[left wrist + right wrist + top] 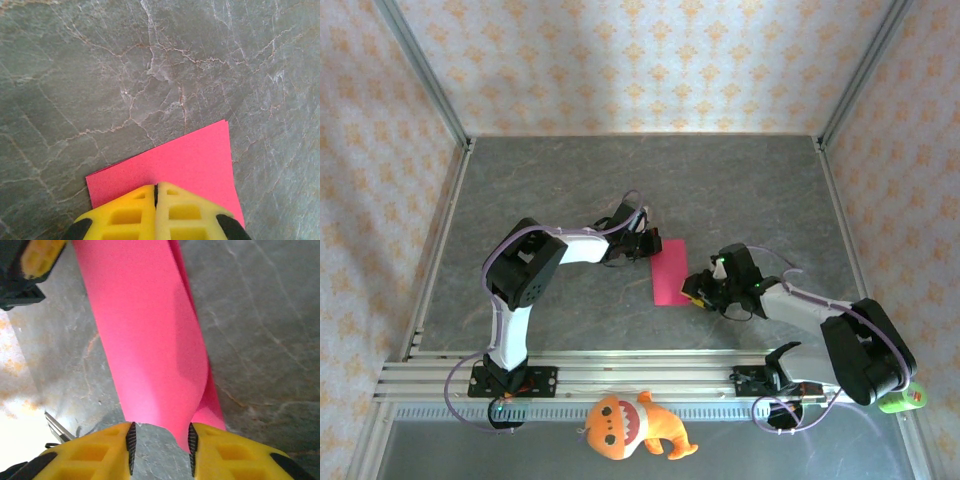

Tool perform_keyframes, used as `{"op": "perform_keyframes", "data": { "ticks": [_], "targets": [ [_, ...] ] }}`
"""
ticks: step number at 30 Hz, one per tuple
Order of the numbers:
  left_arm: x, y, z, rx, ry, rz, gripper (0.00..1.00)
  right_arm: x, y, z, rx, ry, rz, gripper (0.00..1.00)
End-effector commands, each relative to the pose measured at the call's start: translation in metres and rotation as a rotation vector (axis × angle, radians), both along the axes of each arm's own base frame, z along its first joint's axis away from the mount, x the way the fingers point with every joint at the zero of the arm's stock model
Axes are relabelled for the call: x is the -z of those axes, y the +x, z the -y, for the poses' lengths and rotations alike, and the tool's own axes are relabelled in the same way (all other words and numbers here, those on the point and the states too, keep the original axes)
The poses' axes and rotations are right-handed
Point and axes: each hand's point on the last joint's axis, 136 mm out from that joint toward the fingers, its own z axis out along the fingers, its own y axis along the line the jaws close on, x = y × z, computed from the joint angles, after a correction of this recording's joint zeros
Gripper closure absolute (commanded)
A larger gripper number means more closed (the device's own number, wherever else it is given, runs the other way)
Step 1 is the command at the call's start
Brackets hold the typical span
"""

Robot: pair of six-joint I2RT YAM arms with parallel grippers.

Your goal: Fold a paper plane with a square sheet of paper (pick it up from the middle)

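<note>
Left arm: the left gripper [642, 240] sat at the far-left end of the sheet. Its jaws were pressed together with nothing between them, and their tips bore down on the paper's top face, as its wrist view [156, 187] showed.
Task's thing: the square sheet of paper [669, 272] lay near the middle of the tabletop [570, 180] as a narrower rectangle running from far to near. A doubled edge at one corner [190, 160] suggested two layers.
Paper's state: the upper layer was not flat. It bulged up along one long side towards the near end [145, 330].
Right arm: the right gripper [700, 292] was low at the near-right end of the sheet. Its jaws [160, 440] were spread, and the paper's end reached into the gap between them. No clamping was visible.
Step in hand: probably the first fold was made but not yet creased, with the left arm acting as a hold-down.
Next move calls for: flattening the raised layer, probably by a press or sweep from the right arm along the fold. The left arm's pressure would need to hold so the layers did not slide out of line.
Bystander: the orange plush toy [625, 425] lay off the tabletop at the near edge, well apart from the work.
</note>
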Motion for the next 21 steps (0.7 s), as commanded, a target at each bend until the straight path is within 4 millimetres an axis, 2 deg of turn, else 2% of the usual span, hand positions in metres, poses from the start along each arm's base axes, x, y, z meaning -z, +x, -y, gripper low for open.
{"op": "perform_keyframes", "data": {
  "ticks": [1,5,8,12,21],
  "targets": [
    [0.024,-0.017,-0.011,0.015,0.051,-0.076,1.00,-0.019,0.022,-0.009,-0.007,0.063,0.087,0.67],
    [0.021,-0.016,-0.007,0.023,0.023,-0.073,1.00,-0.025,0.038,-0.009,-0.016,0.123,0.112,0.67],
    [0.021,-0.016,-0.006,0.025,0.020,-0.077,1.00,-0.021,0.043,-0.009,-0.038,0.124,0.101,0.68],
    [0.020,-0.014,-0.005,0.026,0.020,-0.079,1.00,-0.017,0.042,-0.013,-0.089,0.153,0.082,0.79],
    [0.021,-0.013,-0.001,0.025,0.002,-0.088,1.00,-0.002,0.046,0.001,-0.130,0.120,0.046,0.79]
  ]
}}
